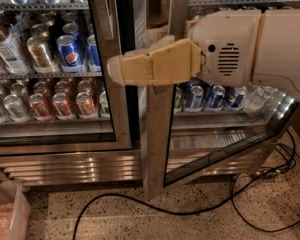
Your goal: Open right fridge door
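One gripper [122, 69] at left stile of right fridge door [157, 134]; door stands partly open from fridge [65, 166]; clamped or released: can't tell.

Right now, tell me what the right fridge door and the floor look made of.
Right fridge door: brushed stainless steel frame, by its streaky sheen, around clear, reflective glass. Floor: likely polished terrazzo, speckled. Pincer, at the door's edge: matte tan plastic, probably.
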You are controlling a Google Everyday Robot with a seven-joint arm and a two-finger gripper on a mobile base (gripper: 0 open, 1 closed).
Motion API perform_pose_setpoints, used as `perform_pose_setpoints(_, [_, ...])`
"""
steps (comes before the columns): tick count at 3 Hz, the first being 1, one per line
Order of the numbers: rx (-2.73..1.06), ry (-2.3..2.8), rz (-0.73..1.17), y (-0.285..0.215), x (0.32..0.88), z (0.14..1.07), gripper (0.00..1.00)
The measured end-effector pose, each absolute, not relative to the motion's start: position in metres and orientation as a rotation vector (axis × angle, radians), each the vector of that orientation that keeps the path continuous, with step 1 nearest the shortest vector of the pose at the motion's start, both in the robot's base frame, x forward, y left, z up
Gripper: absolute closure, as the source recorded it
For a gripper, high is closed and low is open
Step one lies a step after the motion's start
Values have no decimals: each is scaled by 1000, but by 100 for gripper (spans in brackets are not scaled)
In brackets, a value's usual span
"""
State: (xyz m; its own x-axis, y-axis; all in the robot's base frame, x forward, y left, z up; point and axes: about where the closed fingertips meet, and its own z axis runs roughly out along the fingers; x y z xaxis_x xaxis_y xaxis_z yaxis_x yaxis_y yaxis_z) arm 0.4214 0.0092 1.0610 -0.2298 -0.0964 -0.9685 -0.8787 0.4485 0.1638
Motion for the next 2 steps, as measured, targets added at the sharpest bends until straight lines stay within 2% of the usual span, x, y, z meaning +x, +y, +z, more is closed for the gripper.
perform_pose_setpoints(2, [-860, 1648, 948, 10, 416, 1063, 0])
